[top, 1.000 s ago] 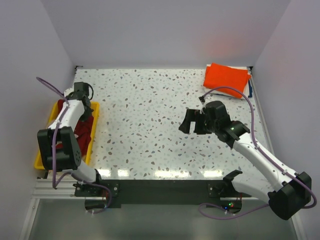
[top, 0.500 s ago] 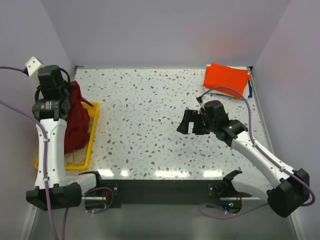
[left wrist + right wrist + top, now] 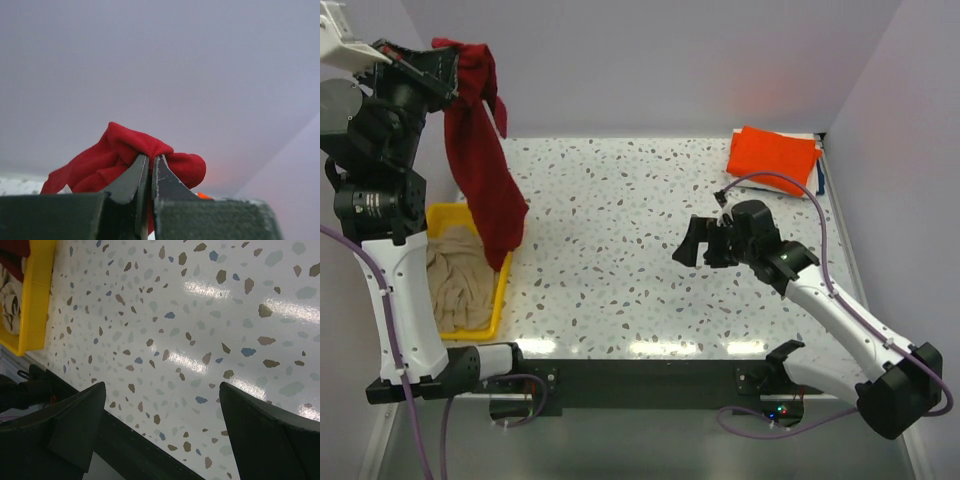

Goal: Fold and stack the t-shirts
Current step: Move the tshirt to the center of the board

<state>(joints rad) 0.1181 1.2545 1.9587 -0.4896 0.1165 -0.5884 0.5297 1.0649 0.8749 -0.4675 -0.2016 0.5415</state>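
From above, the left gripper is holding the red shirt high over the table's left edge, pinching a bunched bit at the top. The rest is hanging in a long limp drape, its lower end reaching the middle of the tray's right-hand rim. The beige shirt is lying crumpled in the tray. The orange shirt is sitting folded at the far right corner. The right gripper is hovering over mid-table, spread wide and holding nothing, well apart from every shirt.

In the left wrist view, the jaws are pressing nearly together on a fold of red shirt, which is bulging out behind and to both sides of the tips. The pinch looks small and near an edge of the bunch.

In the right wrist view, the fingers are standing far apart over bare table, with the tray at the upper left corner.

The red shirt is likely light, soft and floppy, so it should be sagging and twisting from a single pinch. A second hold on a free hem or shoulder looks best for spreading it flat.
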